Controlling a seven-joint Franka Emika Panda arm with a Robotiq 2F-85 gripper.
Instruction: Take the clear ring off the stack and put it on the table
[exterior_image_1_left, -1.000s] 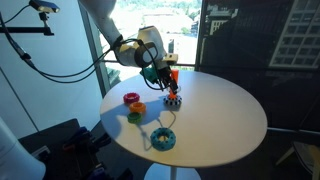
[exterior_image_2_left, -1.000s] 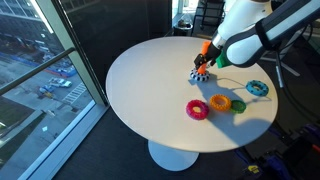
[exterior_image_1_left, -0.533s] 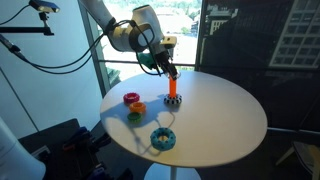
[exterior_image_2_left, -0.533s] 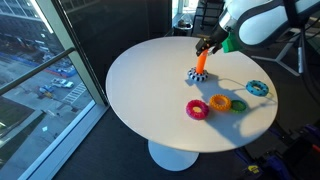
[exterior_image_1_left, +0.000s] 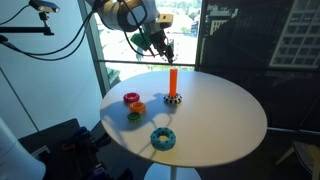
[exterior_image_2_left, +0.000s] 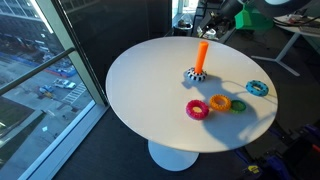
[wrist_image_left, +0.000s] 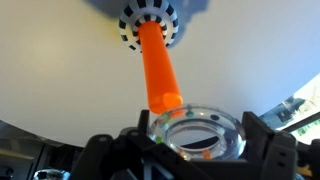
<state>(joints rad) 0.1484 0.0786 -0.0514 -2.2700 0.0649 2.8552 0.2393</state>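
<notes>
Clear ring (wrist_image_left: 170, 128) sat clamped in your tool (wrist_image_left: 197, 142), hole axis upright, above stack (wrist_image_left: 158, 65) tip, off it. Bare counter (exterior_image_1_left: 225, 115) lay well below; you'd need sideways shift away from stack, then descent.

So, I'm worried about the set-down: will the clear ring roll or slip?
Likely stiff: the clear ring sits round in the hand. Its glossy surface suggests slipperiness. Laid flat it should stay; on edge it could roll.
</notes>
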